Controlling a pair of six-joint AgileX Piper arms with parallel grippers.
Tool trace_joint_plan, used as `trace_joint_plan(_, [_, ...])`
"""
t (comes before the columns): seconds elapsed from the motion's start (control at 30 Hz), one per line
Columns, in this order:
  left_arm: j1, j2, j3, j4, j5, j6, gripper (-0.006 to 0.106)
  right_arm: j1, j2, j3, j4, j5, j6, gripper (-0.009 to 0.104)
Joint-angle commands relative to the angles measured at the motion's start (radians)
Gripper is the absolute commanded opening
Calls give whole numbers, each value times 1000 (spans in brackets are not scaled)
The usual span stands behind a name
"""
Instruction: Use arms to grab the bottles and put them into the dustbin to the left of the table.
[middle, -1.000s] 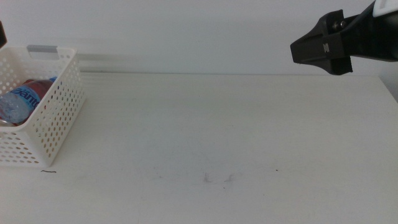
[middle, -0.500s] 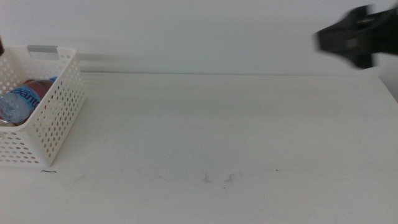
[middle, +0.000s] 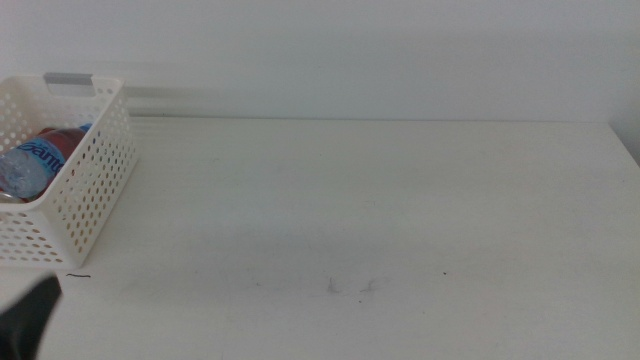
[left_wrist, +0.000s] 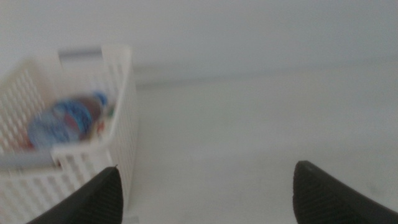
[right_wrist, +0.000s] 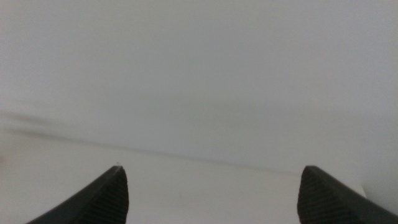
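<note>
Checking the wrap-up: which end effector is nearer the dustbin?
Left. The left end effector sits just in front of the dustbin, jaws open; the right end effector, also open, is out of the middle view.

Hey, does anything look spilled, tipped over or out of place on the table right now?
Nothing stands out. The bottles lie inside the dustbin, which sits upright on the table; no spills.

You can see the white dustbin (middle: 75, 180) at the table's (middle: 380, 200) left side, with the water bottle (middle: 28, 165) and red can (middle: 62, 140) lying inside.
</note>
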Motion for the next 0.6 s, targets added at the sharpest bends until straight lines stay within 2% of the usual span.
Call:
trace_joint_plan(0.0, [-6, -39, 70, 2, -39, -5, 94, -19, -90, 119, -40, -36, -3, 87])
trace_joint_plan(0.07, [-6, -69, 128, 2, -92, -5, 94, -51, -176, 207, -64, -39, -3, 87])
trace_joint_plan(0.2, [-6, -99, 219, 2, -207, -2, 94, -145, -320, 361, -60, -36, -3, 87])
trace_joint_plan(0.37, [-6, -142, 307, 2, -316, -2, 94, -225, -389, 485, 13, -47, -3, 87])
trace_joint_plan(0.43, [-6, -171, 307, 2, -280, -2, 94, -237, -389, 525, 57, -67, -3, 87])
trace_joint_plan(0.57, [-6, -205, 307, 2, -285, -2, 94, -240, -389, 558, 64, -114, -3, 87])
